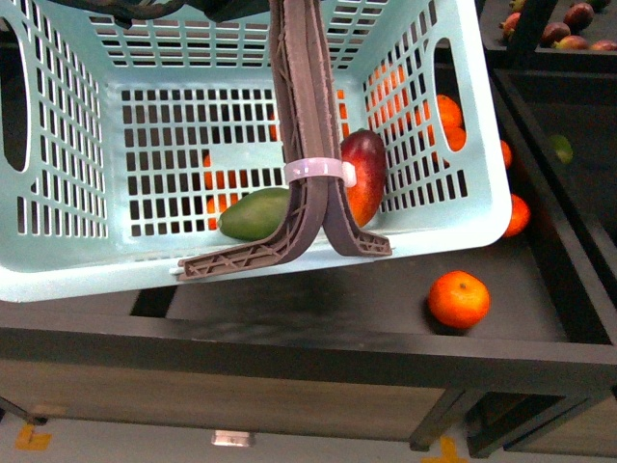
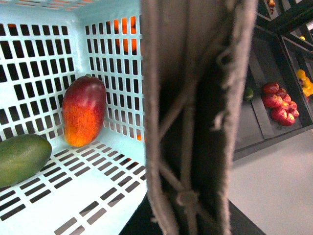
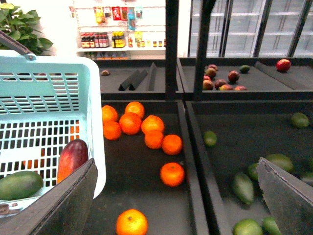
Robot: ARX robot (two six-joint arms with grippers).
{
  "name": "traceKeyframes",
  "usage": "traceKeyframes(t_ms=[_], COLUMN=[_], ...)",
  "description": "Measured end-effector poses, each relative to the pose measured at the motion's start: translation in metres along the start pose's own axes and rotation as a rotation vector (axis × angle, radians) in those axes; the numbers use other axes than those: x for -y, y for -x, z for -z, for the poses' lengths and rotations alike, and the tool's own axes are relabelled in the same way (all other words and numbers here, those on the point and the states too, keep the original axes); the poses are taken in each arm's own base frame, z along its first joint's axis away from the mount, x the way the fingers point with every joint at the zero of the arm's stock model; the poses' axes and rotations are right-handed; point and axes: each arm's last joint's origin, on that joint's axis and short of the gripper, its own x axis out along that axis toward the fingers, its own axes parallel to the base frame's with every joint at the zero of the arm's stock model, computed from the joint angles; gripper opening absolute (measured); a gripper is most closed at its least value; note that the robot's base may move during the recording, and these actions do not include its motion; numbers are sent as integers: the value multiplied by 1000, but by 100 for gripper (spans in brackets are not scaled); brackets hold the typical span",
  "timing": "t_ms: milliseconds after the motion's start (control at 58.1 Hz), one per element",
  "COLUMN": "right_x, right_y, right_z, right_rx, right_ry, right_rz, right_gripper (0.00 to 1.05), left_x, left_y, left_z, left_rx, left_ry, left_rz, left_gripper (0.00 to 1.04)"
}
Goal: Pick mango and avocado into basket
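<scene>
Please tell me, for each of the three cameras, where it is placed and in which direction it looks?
Front view: on the body, looking down into the basket; the left gripper's edge visible at the top.
Left wrist view: close behind the brown handles, facing the mango and avocado.
Right wrist view: outside the basket, facing the fruit shelves; the open right gripper frames it.
All share basket, mango, avocado.

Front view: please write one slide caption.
Mango and avocado lie inside the basket, above a loose orange.

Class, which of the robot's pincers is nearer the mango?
Left. Its wrist view sits at the basket handles, just above the mango. The right pincer, open, hangs outside the basket, over the oranges.
</scene>
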Motion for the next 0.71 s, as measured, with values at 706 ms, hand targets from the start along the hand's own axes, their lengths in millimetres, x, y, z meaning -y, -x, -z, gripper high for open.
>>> traceKeyframes(t_ms=[706], right_x=[0], right_y=[0], right_z=[0], right_rx=[-1], right_ry=[0], right_rz=[-2], right_gripper=[97], left_x=[-6], left_y=[1], left_z=[-3], left_rx=[20], left_ry=[3], left_rz=[-33], left_gripper=[6])
